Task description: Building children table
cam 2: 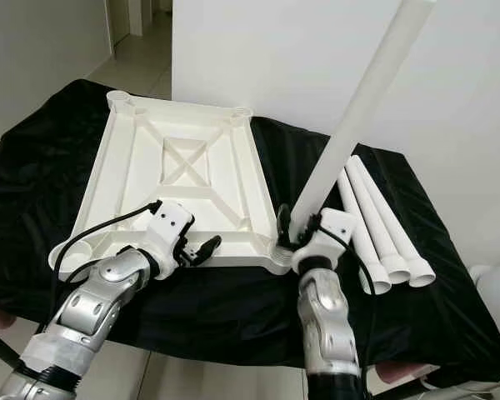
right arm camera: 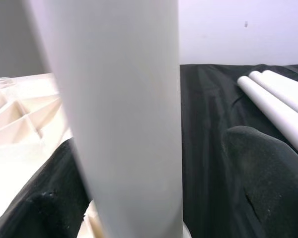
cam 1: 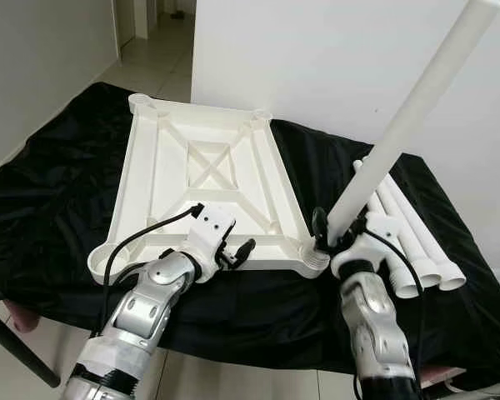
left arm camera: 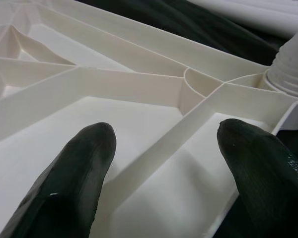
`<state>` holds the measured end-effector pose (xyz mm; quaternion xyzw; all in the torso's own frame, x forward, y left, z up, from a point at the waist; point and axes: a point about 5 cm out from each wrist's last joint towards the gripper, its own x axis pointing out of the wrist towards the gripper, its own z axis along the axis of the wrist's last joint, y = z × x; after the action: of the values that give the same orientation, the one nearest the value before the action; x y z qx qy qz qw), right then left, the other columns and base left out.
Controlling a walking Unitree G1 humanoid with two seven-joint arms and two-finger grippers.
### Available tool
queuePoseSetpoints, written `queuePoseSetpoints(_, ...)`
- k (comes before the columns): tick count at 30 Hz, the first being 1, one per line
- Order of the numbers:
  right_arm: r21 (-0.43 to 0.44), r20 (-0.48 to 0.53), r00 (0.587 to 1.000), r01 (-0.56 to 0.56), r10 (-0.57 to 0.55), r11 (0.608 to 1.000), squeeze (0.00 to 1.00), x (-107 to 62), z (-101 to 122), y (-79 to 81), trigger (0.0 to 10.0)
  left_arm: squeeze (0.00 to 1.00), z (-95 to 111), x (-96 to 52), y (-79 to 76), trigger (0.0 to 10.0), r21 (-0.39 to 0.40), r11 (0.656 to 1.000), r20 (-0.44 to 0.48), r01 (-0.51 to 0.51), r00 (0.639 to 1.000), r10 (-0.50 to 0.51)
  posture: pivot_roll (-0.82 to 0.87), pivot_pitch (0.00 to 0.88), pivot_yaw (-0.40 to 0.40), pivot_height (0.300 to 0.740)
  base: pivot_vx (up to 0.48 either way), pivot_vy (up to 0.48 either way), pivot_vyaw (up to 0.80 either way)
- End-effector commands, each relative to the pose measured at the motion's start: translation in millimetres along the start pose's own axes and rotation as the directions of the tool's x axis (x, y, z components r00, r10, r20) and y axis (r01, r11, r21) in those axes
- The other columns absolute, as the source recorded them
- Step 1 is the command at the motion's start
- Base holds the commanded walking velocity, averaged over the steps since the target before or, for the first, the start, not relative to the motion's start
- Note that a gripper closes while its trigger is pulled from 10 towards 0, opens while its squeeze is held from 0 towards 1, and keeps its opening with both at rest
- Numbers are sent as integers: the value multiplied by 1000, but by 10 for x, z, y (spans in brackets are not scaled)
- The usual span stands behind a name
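Note:
The white plastic tabletop (cam 1: 143,158) lies upside down on a black cloth, ribs facing up. A long white table leg (cam 1: 410,117) stands tilted in its near right corner socket (cam 1: 315,257), threaded end (left arm camera: 293,64) down. My right gripper (cam 1: 333,233) is open around the leg just above the socket, and the tube (right arm camera: 119,114) sits between its black fingers (right arm camera: 268,173). At the tabletop's near edge my left gripper (cam 1: 240,250) is open, its fingers (left arm camera: 84,168) on either side of a rib (left arm camera: 154,153) without squeezing it.
Three spare white legs (cam 1: 412,237) lie side by side on the black cloth (cam 1: 58,192) at the right. A white wall (cam 1: 333,58) stands close behind the table. Tiled floor and a doorway (cam 1: 154,33) lie at the far left.

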<state>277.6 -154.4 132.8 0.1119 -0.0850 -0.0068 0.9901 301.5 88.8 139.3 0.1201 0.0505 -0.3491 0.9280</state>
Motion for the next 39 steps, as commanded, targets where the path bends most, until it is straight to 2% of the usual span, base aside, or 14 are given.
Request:
queuePoseSetpoints(1, -1, 11, 1000, -15, 15, 1000, 0, -64, -2, -42, 10000, 0, -18, 4, -98, 10000, 26, 996, -4, 80, 997, -80, 82, 0, -159, 740, 0, 0, 0)
queuePoseSetpoints(2, -1, 11, 1000, -15, 15, 1000, 0, -64, -2, -42, 10000, 0, -18, 4, -98, 10000, 26, 996, -4, 80, 997, -80, 82, 0, -159, 740, 0, 0, 0)
queuePoseSetpoints(5, -35, -14, 998, -69, 68, 997, 0, -250, -75, -115, 10000, 0, -6, -14, -118, 10000, 30, 994, 8, 108, 994, -108, 73, 5, -151, 740, 0, 0, 0)
queuePoseSetpoints(10, -81, -67, 992, -115, 110, 990, 0, -377, -160, -175, 10000, 0, 7, -4, -113, 10000, 49, 993, 8, 110, 994, -110, 70, 9, -146, 740, 0, 0, 0)
queuePoseSetpoints(11, -92, -97, 978, -191, 182, 977, 0, -438, -206, -152, 10000, 0, 17, 2, -96, 10000, 60, 992, 7, 107, 994, -108, 65, 12, -139, 740, 0, 0, 0)
queuePoseSetpoints(15, -94, -119, 964, -252, 240, 963, 0, -480, -241, -125, 10000, 0, 22, 1, -81, 10000, 69, 992, 6, 110, 994, -111, 65, 12, -136, 740, 0, 0, 0)
queuePoseSetpoints(17, -66, -144, 929, -353, 341, 933, 0, -501, -257, -48, 10000, 0, 29, 1, -59, 10000, 96, 990, 3, 104, 994, -105, 64, 16, -131, 740, 0, 0, 0)
queuePoseSetpoints(19, -51, -153, 916, -382, 371, 923, 0, -504, -263, -24, 10000, 0, 33, 1, -49, 10000, 99, 990, 5, 102, 995, -103, 63, 18, -131, 740, 0, 0, 0)
queuePoseSetpoints(20, -51, -153, 916, -382, 371, 923, 0, -504, -263, -24, 10000, 0, 33, 1, -49, 10000, 99, 990, 5, 102, 995, -103, 63, 18, -131, 740, 0, 0, 0)
queuePoseSetpoints(24, -28, -185, 832, -536, 522, 844, 0, -425, -228, 64, 10000, 0, 191, -20, 85, 10000, 49, 998, 69, 50, 996, -53, 71, 16, -132, 740, 0, 0, 0)
queuePoseSetpoints(27, -28, -188, 819, -556, 542, 831, 0, -384, -215, 73, 10000, 0, 231, -32, 97, 10000, 40, 998, 83, 50, 995, -53, 71, 16, -132, 740, 0, 0, 0)
queuePoseSetpoints(30, -16, -184, 787, -601, 589, 799, 0, -289, -184, 92, 10000, 0, 319, -45, 74, 10000, 39, 997, 113, 68, 991, -72, 82, 15, -141, 740, 0, 0, 0)
queuePoseSetpoints(36, -47, -179, 779, -616, 600, 786, 0, -160, -143, 72, 10000, 0, 328, -44, 75, 10000, 56, 997, 113, 59, 991, -65, 87, 14, -149, 740, 0, 0, 0)
queuePoseSetpoints(39, -56, -164, 803, -588, 573, 807, 0, -95, -112, 15, 10000, 0, 302, -41, 84, 10000, 59, 997, 102, 44, 994, -50, 89, 14, -151, 740, 0, 0, 0)
